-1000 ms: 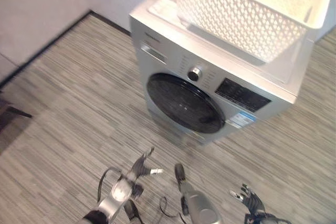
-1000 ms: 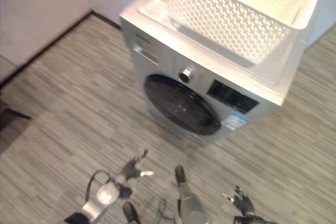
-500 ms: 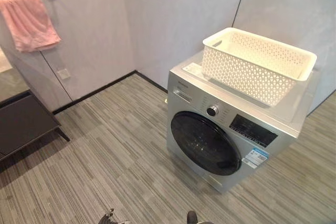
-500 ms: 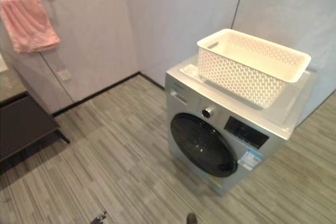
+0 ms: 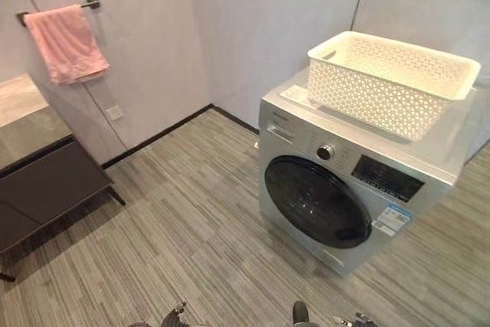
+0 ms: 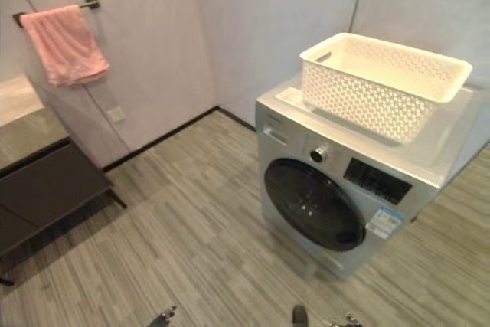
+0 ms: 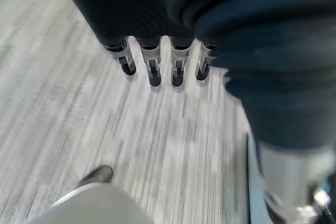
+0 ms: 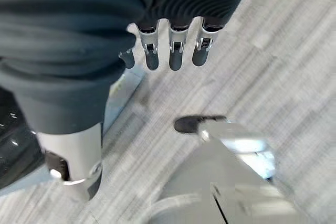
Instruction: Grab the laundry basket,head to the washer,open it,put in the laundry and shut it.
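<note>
1. We see the white perforated plastic laundry basket (image 5: 394,82) resting on top of the silver front-loading washing machine (image 5: 348,189), set slightly askew across its lid; neither hand touches it
2. The washer's round dark glass door (image 5: 318,202) sits flush with the front panel, closed, with a small silver dial (image 5: 326,152) and a dark display strip (image 5: 387,178) above it
3. The washer stands on a grey striped plank floor (image 5: 176,243), in a corner of pale grey panelled walls (image 5: 260,21)
4. In the left wrist view, our left hand (image 7: 157,64) hangs above the floor with its silver, dark-tipped fingers (image 7: 153,69) in a straight row side by side, relaxed and holding nothing
5. In the right wrist view, our right hand (image 8: 176,51) likewise hangs over the floor, its fingers (image 8: 177,55) straight and loose and its thumb (image 8: 79,163) apart from them, empty
6. From the head views, only the tips of both hands show at the lower edge, well apart from the washer
7. On the left wall a pink towel (image 5: 67,44) hangs from a short metal rail (image 5: 90,1), and below it stands a low dark cabinet (image 5: 46,189) against the wall
8. We can see no laundry in the basket from here
</note>
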### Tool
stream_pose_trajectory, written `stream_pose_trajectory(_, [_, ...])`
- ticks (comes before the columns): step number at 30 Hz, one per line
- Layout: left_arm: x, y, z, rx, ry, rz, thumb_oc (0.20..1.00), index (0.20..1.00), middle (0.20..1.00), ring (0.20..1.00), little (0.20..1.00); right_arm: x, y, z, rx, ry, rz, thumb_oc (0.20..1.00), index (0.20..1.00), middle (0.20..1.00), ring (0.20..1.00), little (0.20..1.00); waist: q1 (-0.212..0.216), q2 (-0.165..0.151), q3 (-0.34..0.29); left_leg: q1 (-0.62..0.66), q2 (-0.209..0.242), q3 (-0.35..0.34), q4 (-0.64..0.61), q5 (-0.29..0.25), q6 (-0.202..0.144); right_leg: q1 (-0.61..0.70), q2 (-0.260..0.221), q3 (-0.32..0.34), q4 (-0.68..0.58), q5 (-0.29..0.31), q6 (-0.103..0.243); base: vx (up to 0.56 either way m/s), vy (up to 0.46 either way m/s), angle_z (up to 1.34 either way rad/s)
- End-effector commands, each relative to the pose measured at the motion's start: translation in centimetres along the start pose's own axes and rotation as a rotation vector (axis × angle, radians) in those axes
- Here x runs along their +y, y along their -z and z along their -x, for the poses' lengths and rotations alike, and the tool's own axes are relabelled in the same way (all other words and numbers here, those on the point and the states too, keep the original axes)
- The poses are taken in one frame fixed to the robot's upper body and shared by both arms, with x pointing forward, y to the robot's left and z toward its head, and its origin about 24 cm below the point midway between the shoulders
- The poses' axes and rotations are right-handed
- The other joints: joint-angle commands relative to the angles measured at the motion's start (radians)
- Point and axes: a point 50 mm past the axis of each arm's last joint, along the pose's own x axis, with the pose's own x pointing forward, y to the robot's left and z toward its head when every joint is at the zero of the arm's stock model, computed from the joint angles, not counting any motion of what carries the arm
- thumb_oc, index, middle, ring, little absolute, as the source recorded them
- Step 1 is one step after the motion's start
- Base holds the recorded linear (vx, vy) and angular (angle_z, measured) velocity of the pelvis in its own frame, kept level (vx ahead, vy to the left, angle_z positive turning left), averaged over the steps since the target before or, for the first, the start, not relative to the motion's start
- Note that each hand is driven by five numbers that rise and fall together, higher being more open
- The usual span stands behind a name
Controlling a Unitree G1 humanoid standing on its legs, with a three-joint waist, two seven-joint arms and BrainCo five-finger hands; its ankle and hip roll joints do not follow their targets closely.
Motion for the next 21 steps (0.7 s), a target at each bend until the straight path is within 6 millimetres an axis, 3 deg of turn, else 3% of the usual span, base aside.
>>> stream_pose_trajectory(1, [1.4,-2.3,-0.7,-0.089,-0.005,-0.033,1.0,1.0,1.0,1.0,1.0,-0.3,-3.7,-0.6,-0.091,0.005,0.039,1.0,1.0,1.0,1.0,1.0,0.036,0.047,0.095,0.002,0.036,-0.027,0.076,-0.091,0.015,0.024,-0.075,-0.235,0.112,-0.213,0.036,-0.14,0.124,-1.5])
stream_pose_trajectory(2, [1.5,-2.2,-0.6,-0.086,-0.007,-0.015,1.0,1.0,1.0,1.0,1.0,-0.2,-3.4,-0.5,-0.083,0.001,0.034,1.0,1.0,1.0,1.0,1.0,0.042,0.048,0.097,0.003,0.04,-0.019,0.074,-0.088,0.02,0.044,-0.073,-0.256,0.144,-0.24,0.025,-0.14,0.094,-1.18])
stream_pose_trajectory(3, [1.7,-1.7,-0.5,-0.071,-0.015,0.01,1.0,1.0,1.0,1.0,1.0,-0.1,-2.6,-0.5,-0.053,-0.008,0.049,1.0,1.0,1.0,1.0,1.0,0.041,0.046,0.092,0.001,0.043,-0.012,0.067,-0.075,0.031,0.061,-0.052,-0.218,0.227,-0.272,0.009,-0.11,0.053,-0.92])
stream_pose_trajectory(5, [2.0,-1.1,-0.3,-0.052,-0.027,0.031,1.0,1.0,1.0,1.0,1.0,0.1,-1.3,-0.3,-0.008,-0.016,0.082,1.0,1.0,1.0,1.0,1.0,0.049,0.039,0.077,-0.004,0.042,-0.008,0.061,-0.067,0.036,0.099,-0.02,-0.186,0.253,-0.302,0.005,-0.07,-0.005,-0.61])
stream_pose_trajectory(8, [1.9,-0.6,-0.2,-0.037,-0.03,0.05,1.0,1.0,1.0,1.0,1.0,0.1,-0.2,-0.2,0.028,-0.016,0.113,1.0,1.0,1.0,1.0,1.0,0.068,0.024,0.051,-0.016,0.041,0.008,0.051,-0.058,0.033,0.165,-0.006,-0.198,0.205,-0.309,0.008,-0.05,-0.067,-0.34])
stream_pose_trajectory(13, [1.7,-0.2,-0.1,-0.015,-0.051,0.1,1.0,1.0,1.0,1.0,1.0,0.9,0.6,-0.1,0.057,-0.035,0.159,1.0,1.0,1.0,1.0,1.0,0.102,-0.009,0.018,-0.034,0.051,0.061,0.046,-0.055,0.02,0.227,-0.009,-0.227,0.042,-0.266,0.034,-0.04,-0.114,-0.34])
stream_pose_trajectory(21, [1.0,-0.3,-0.2,-0.004,-0.03,0.116,1.0,1.0,1.0,1.0,1.0,1.5,0.9,0.0,0.058,-0.061,0.175,1.0,1.0,1.0,1.0,1.0,0.067,-0.013,-0.013,-0.008,0.071,0.057,-0.009,-0.019,-0.009,0.252,0.026,-0.229,0.002,-0.281,0.023,0.0,-0.078,-0.08])
